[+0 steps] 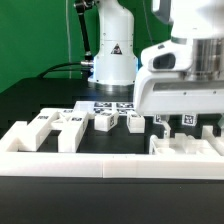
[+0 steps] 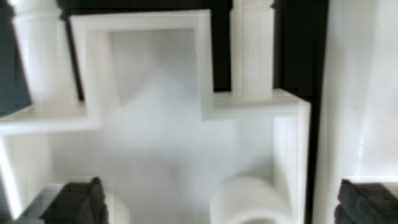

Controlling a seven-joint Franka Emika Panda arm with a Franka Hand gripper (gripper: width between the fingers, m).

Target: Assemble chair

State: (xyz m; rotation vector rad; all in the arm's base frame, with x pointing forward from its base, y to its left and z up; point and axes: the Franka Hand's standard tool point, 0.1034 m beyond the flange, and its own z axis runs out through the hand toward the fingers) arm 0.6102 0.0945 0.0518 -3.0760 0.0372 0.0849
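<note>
A large white chair panel with a raised rectangular frame fills the wrist view. A rounded peg-like bump shows on it close to the jaws. My gripper is open above this panel, with one dark finger over the panel and the other out past its edge, a dark gap between them. In the exterior view the gripper hangs low at the right over that same white part, which lies against the border wall. Several smaller tagged chair pieces lie in a row to the exterior view's left.
The low white border wall runs along the front, with a raised corner block at the exterior view's left. The marker board lies behind the loose pieces. Behind it, the white robot base stands before a green backdrop.
</note>
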